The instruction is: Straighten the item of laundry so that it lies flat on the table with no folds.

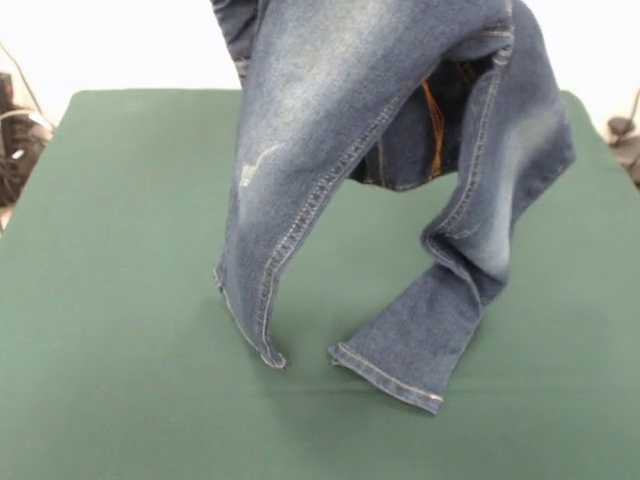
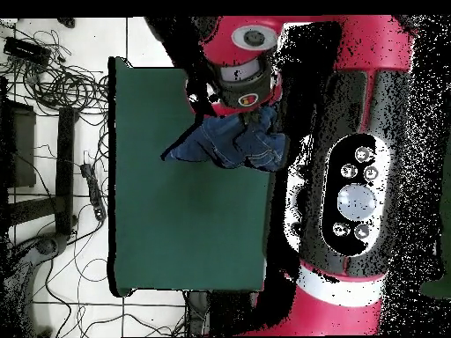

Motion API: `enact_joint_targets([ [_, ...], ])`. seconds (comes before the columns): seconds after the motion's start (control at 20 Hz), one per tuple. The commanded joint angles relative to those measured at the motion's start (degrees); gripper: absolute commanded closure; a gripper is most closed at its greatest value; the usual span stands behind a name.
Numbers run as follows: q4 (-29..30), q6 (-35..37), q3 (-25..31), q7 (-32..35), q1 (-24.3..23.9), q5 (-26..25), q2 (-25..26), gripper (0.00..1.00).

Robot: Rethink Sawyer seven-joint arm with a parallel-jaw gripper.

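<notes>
The blue denim jeans hang in the air from above the top of the front view, waist up. Both leg ends droop onto the dark green table; the left cuff and the right cuff rest on the cloth near the middle. The right leg is bent and folded at the knee. In the overhead view the jeans are a bunched bundle right under the end of the red arm. My gripper is over them, its fingers hidden by the wrist and the denim, and it holds the jeans up by the waist end.
The red arm and its pedestal stand along the right side of the table in the overhead view. Cables and dark gear lie on the floor to the left of the table.
</notes>
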Motion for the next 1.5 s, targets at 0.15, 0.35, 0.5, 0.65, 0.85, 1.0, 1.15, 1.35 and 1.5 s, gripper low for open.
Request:
enact_joint_targets([
  [0.15, 38.6, -25.2, -7.4, 4.8, -0.9, 12.2, -17.9, 1.00],
  [0.35, 51.2, -31.4, -13.6, 12.5, 0.8, 15.1, -23.2, 1.00],
  [0.5, 58.0, -34.3, -18.0, 15.6, 1.8, 17.4, -25.5, 1.00],
  [0.65, 64.3, -40.0, -21.8, 17.3, 2.7, 19.2, -27.3, 1.00],
  [0.85, 71.0, -45.8, -25.1, 16.4, 3.3, 21.0, -28.1, 1.00],
  [1.0, 75.0, -46.1, -27.9, 17.3, 4.1, 22.3, -27.8, 1.00],
  [1.15, 76.8, -46.0, -30.1, 18.7, 5.1, 21.8, -26.8, 1.00],
  [1.35, 80.8, -50.8, -33.0, 21.8, 6.3, 22.0, -24.2, 1.00],
  [1.5, 85.3, -65.8, -33.2, 21.3, 5.9, 21.0, -20.8, 1.00],
])
